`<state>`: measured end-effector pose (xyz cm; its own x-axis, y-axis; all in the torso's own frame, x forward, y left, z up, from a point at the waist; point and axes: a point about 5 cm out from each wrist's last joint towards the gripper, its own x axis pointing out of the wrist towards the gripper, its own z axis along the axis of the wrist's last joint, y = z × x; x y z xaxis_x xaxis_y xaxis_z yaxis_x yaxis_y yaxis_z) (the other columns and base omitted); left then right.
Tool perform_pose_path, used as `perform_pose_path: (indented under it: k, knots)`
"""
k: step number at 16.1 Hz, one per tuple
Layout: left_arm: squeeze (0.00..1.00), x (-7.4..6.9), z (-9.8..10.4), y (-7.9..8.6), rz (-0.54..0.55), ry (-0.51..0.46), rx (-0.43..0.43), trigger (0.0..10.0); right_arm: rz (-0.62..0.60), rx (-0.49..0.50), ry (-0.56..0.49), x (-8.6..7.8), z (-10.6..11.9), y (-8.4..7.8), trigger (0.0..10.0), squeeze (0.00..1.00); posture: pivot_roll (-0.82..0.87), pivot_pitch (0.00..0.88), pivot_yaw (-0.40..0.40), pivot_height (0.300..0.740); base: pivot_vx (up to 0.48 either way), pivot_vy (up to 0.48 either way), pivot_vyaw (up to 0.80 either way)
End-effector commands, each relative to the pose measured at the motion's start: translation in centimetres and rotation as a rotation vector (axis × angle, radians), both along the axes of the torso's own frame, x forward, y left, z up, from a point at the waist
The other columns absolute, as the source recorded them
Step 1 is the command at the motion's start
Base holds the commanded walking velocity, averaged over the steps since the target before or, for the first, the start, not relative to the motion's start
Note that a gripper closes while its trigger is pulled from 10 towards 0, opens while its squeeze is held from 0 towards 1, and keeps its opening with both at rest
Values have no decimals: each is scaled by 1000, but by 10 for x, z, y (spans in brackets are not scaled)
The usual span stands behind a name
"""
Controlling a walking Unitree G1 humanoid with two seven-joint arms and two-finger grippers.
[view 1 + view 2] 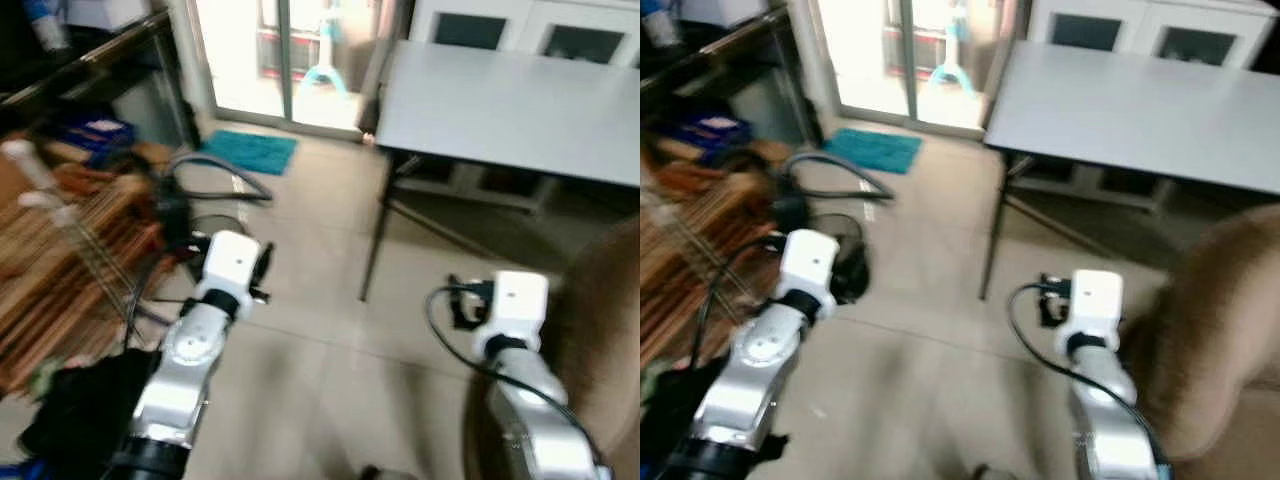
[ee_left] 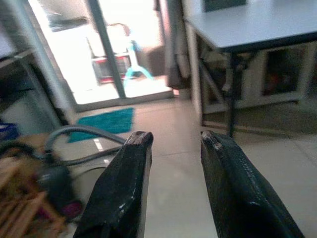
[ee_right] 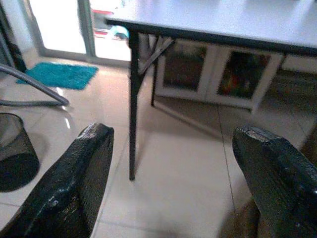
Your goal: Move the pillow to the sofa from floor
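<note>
A brown sofa stands at the robot's right, just beside the right arm. The right gripper (image 3: 173,183) is spread wide, empty; the left gripper (image 2: 173,183) is parted too — both over tiled floor (image 1: 320,300) near a grey table (image 1: 510,105).

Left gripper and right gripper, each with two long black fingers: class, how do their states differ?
The left gripper holds its black fingers a narrow gap apart; the right gripper spreads its fingers wide. The left one points toward the teal floor mat, the right toward the grey table's black leg. Both are open and hold nothing.
</note>
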<state>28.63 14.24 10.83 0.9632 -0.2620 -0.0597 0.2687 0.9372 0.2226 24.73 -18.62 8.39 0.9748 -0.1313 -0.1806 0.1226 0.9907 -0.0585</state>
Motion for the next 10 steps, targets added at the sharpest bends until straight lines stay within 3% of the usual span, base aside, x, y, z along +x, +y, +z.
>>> perform_pose_path:
  k: [1, 7, 10]
  knots:
    - [0, -1, -1, 10, 27, 11, 14, 10000, 19, 10, -8, 2, 3, 8, 10000, 0, -59, 0, 24, 740, 0, 0, 0]
    - [0, 1, -1, 8, 19, 4, 22, 10000, 4, 6, -3, 2, 3, 6, 10000, 0, -63, 0, 27, 740, 0, 0, -800]
    - [0, 1, -1, 8, 17, 8, 15, 10000, 2, -1, 1, 2, 3, 6, 10000, 0, -64, 0, 26, 740, 0, 0, 0]
